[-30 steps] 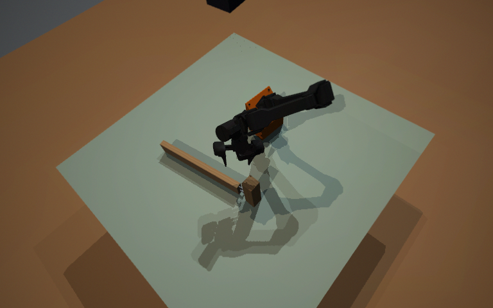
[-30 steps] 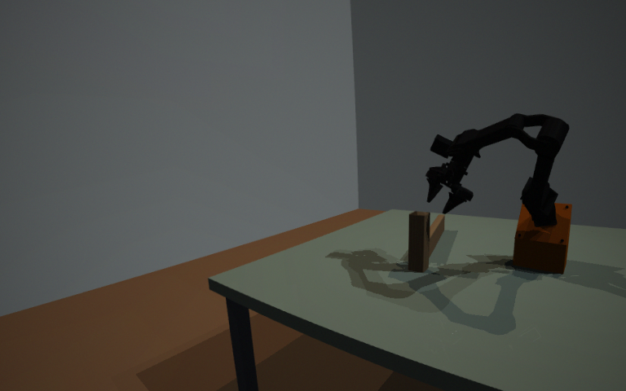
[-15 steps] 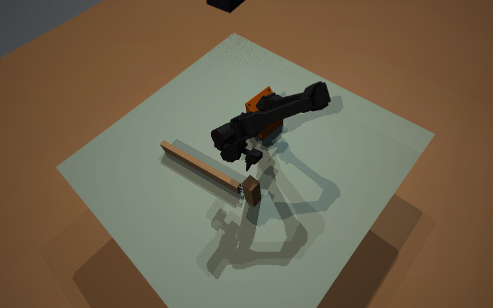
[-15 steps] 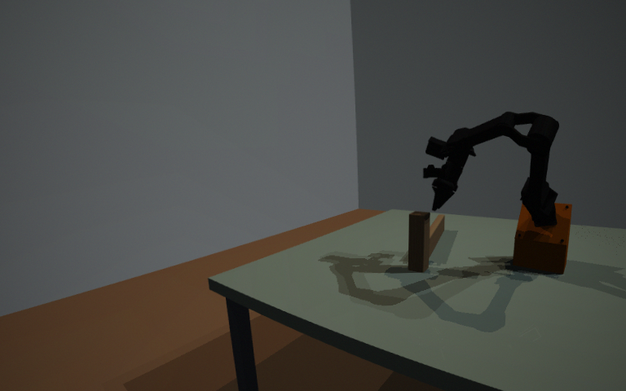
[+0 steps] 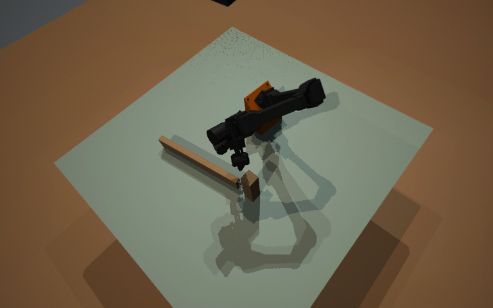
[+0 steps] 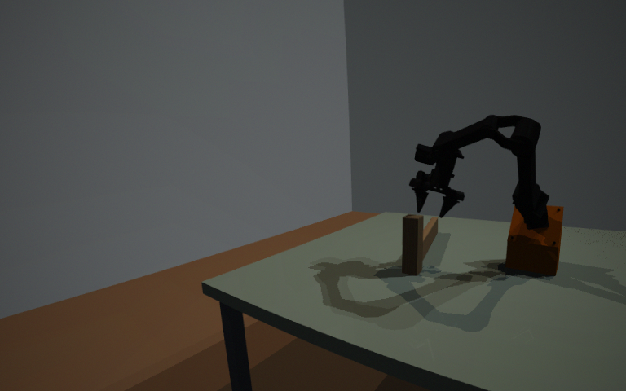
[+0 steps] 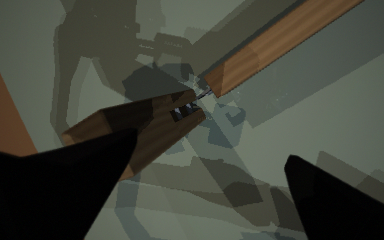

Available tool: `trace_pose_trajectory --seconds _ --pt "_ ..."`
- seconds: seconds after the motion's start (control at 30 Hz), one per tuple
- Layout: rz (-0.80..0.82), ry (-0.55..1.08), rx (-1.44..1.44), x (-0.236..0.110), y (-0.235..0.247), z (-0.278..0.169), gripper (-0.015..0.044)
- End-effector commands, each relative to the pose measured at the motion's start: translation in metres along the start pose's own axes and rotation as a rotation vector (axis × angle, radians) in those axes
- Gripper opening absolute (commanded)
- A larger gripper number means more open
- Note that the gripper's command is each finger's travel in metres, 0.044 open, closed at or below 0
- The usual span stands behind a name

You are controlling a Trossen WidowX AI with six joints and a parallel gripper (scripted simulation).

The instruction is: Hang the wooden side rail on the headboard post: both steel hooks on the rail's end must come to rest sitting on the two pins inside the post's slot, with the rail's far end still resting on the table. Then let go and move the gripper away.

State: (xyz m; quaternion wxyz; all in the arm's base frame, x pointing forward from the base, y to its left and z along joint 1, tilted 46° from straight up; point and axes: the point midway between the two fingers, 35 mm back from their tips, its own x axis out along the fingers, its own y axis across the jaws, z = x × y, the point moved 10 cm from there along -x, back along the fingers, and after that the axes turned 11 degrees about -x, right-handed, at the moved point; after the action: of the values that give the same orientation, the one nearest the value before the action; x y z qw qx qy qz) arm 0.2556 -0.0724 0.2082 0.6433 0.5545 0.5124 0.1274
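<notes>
The end effector [image 6: 435, 206] hangs in the air just above the top of the headboard post [image 6: 412, 244], its two black fingers spread wide with nothing between them. The post stands upright on the grey-green bench [image 6: 323, 295]. The wooden side rail [image 5: 198, 161] lies along the bench, its near end meeting the post's slotted face and its far end lying away from the post on the bench top. In the wrist view the steel hooks [image 7: 184, 111] show as small pale pieces inside the post's slot, with a thin gap between the rail's end face and the post; whether they sit on the pins cannot be told. The black arm [image 6: 498, 133] arches over from its orange base [image 6: 551, 239], which stands well apart from the post
</notes>
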Motion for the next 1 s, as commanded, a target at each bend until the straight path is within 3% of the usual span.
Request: trace_pose_trajectory --seconds 0.0,0.4,0.97 --pt "-0.085 0.099 0.974 0.0064 0.0128 0.0061 0.044" --pt "-0.185 0.132 1.594 0.0114 0.0198 0.0069 0.044" --pt "-0.188 0.132 1.61 0.0115 0.0199 0.0069 0.044"
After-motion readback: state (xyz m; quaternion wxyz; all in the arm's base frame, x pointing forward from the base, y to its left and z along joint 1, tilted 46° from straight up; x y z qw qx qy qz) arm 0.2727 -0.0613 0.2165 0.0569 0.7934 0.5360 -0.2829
